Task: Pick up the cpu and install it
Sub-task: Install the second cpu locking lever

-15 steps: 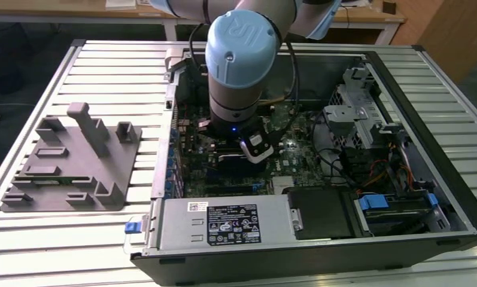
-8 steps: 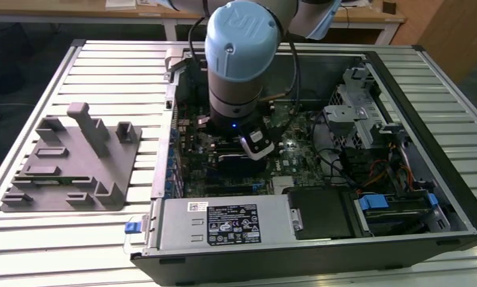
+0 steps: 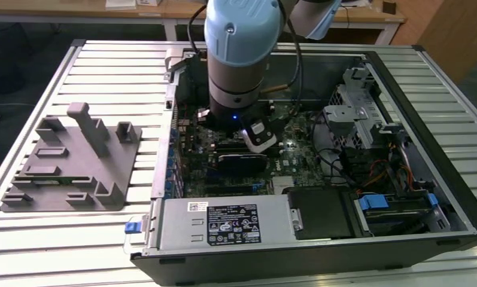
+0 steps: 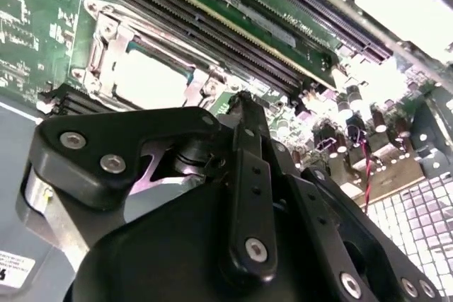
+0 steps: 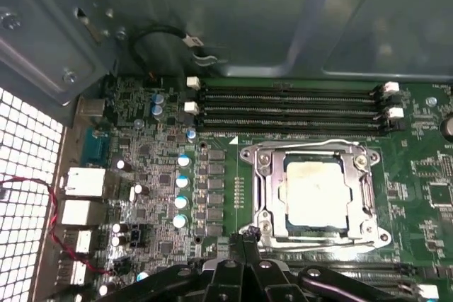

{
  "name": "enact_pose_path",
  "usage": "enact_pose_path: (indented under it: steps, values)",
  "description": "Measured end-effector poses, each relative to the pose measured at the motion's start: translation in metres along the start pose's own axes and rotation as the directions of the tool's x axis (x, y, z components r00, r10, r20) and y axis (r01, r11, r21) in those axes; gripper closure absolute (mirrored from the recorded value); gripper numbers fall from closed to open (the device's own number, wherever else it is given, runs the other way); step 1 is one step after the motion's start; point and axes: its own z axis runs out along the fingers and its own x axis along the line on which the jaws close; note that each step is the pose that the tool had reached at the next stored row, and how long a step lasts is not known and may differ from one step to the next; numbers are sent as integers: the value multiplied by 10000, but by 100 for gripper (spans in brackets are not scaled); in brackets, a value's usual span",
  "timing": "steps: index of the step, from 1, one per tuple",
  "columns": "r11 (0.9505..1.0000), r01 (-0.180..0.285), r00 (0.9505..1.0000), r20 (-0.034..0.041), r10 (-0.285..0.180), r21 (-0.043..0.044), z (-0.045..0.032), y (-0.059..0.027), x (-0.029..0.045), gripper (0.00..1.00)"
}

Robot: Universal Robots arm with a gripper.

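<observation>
Right now your arm reaches down into the open computer case that lies on its side on the slatted table, with the gripper low over the green motherboard. You can see the cpu sitting flat inside its socket in the first wrist view, its pale metal top facing up and ringed by the silvery socket frame; the second wrist view shows the same chip as a bright square in the frame. Your gripper's black fingertips come together in a narrow point just beside the edge of that frame, and they appear closed with nothing between them. The cpu lies apart from the fingertips, not gripped. Beside the socket run the long black memory slots, and a row of small blue-topped capacitors stands on the socket's other side. In the exterior view the grey plastic fixture tray rests on the table at the exterior view's left, well apart from the case. Near the case's front edge you have the power supply with its label, and a blue clip sits just beside it.
</observation>
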Motion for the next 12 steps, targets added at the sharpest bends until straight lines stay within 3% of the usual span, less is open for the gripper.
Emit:
enact_pose_path:
  steps: [3,8,12]
  values:
    - [9998,-61,10000,17,61,182,1,7,-20,89]
    - [9997,-98,9999,29,97,237,17,56,-118,89]
    - [9994,-117,9999,35,115,337,35,111,-176,89]
